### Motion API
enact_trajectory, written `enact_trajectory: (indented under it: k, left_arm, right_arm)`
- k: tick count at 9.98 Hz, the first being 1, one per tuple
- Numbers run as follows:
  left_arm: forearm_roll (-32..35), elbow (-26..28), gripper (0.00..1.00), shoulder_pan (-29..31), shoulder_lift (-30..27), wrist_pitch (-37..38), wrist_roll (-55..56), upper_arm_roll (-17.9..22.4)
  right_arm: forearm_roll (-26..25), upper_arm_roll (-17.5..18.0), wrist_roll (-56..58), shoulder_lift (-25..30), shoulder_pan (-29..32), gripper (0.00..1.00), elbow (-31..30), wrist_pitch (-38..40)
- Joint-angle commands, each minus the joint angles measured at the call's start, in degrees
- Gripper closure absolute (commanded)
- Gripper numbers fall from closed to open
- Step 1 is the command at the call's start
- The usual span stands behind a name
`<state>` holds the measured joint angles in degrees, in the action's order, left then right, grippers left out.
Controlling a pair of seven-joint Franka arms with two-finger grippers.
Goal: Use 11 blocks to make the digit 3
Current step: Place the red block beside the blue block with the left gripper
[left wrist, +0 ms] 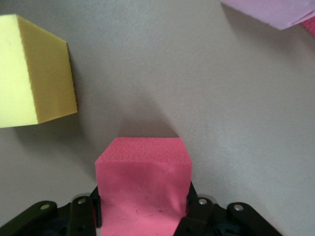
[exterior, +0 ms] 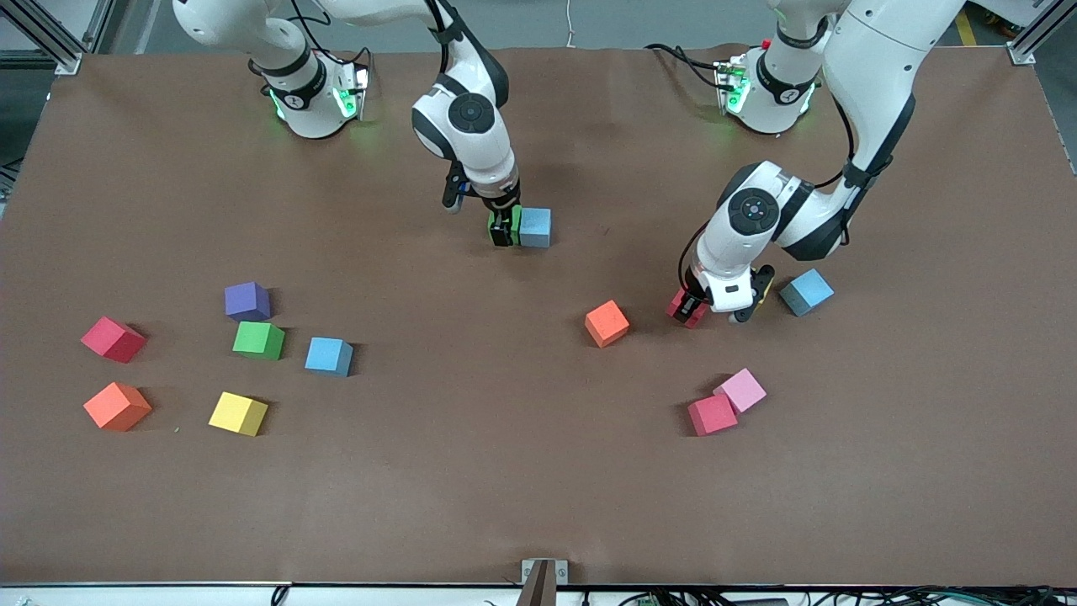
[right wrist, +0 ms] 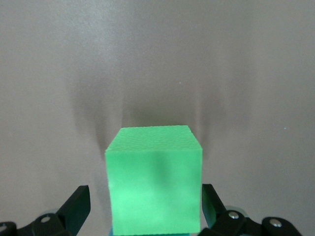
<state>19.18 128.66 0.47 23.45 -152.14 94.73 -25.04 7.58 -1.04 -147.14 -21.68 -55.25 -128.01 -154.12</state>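
Jaws of the left gripper (left wrist: 142, 209) pinch a pink-red matte foam cube (left wrist: 142, 189) on the table, its sides dented by the squeeze, between an orange foam cube (exterior: 607, 323) and a light blue foam cube (exterior: 806, 291). Those of the right gripper (right wrist: 145, 209) stand apart around a green foam cube (right wrist: 153, 179), just set touching a blue foam cube (exterior: 535, 227): the digit 3's first two pieces. Best practice, I judge: lift the right gripper straight up without nudging the pair; raise the pink-red cube clear of the yellow foam cube (left wrist: 34, 78) beside it. No containers appear; remaining cubes lie loose.
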Motion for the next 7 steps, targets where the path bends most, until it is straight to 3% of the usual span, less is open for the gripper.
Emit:
enact_trajectory:
  k: [1, 2, 4, 7]
  left_arm:
    - [1.30, -2.25, 0.80, 0.06, -4.27, 6.46, 2.38, -0.71]
    - [0.78, -4.79, 0.80, 0.31, -5.59, 10.94, 4.73, -2.97]
    - [0.77, -7.53, 0.80, 0.41, -5.96, 17.81, 12.37, -7.89]
    - [0.77, -7.63, 0.80, 0.32, -5.78, 19.86, 23.53, -14.41]
  right_arm:
    - [0.07, -0.10, 0.26, 3.29, 1.37, 0.00, 3.46, 11.06]
    - [0.07, -0.10, 2.10, 5.49, 1.98, 0.00, 4.26, 16.26]
    - [0.07, -0.19, 3.34, 9.62, 4.96, 0.00, 4.18, 17.97]
    - [-0.10, -0.37, 27.76, 12.36, 14.35, 0.00, 2.95, 22.19]
